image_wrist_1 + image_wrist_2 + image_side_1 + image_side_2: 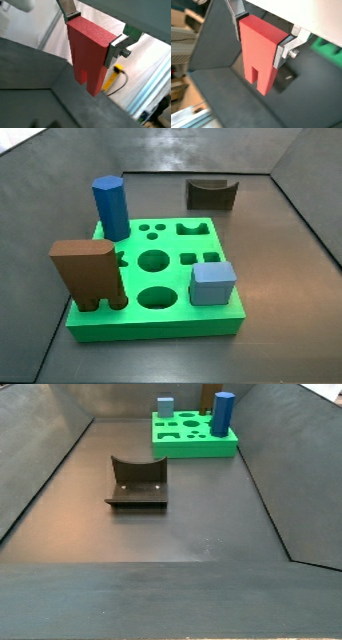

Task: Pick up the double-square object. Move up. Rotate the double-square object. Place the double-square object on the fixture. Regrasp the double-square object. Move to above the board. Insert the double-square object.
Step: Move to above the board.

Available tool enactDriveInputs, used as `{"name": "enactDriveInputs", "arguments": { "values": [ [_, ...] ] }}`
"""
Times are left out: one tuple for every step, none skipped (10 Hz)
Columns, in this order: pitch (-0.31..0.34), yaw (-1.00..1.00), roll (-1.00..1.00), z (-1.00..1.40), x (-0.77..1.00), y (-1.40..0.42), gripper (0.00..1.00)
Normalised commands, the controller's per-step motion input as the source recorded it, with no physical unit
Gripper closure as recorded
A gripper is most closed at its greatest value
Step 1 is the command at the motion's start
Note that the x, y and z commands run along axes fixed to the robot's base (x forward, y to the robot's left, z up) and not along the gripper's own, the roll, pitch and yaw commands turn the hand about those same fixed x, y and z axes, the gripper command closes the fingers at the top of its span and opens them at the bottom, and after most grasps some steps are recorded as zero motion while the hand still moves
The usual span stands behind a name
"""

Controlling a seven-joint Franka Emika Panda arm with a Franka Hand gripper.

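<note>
While clamped between the silver fingers (67, 11) of the end effector (263, 31), double-square object (90, 52) hanging lengthwise, grooved end lowest, above the dark floor (160, 534). Outside both side views, high above the table. Fixture (138, 482) bare, well apart from the board (174, 278).

floor (160, 544): dark grey, matte | walls (40, 444): dark sloped panels | light: soft glare on back wall

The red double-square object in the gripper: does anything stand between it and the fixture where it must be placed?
Nothing visible does. The gripper holds the double-square object above the floor; the fixture stands alone, its notch empty.
</note>
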Motion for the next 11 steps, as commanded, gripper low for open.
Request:
{"name": "enactDriveInputs", "arguments": {
  "values": [
    [-0.084, -0.09, -1.0, 0.01, -1.0, -0.87, 1.0],
    [-0.096, -0.09, -1.0, -0.01, -1.0, -0.82, 1.0],
    [-0.107, -0.09, -1.0, -0.01, -1.0, -0.76, 1.0],
    [-0.107, -0.09, -1.0, -0.01, -1.0, -0.74, 1.0],
    [-0.114, -0.1, -1.0, -0.01, -0.69, -0.45, 1.0],
    [-0.113, -0.1, -1.0, -0.01, -0.32, -0.13, 1.0],
    [-0.094, -0.11, -1.0, -0.01, -0.15, -0.02, 1.0],
    [-0.086, -0.11, -1.0, 0.0, -0.1, -0.01, 1.0],
    [-0.085, -0.11, -1.0, 0.0, -0.07, 0.0, 1.0],
    [-0.091, -0.11, -1.0, 0.0, -0.06, 0.02, 1.0],
    [-0.084, -0.08, -0.81, 0.0, -0.06, 0.03, 1.0]
  ]
}}
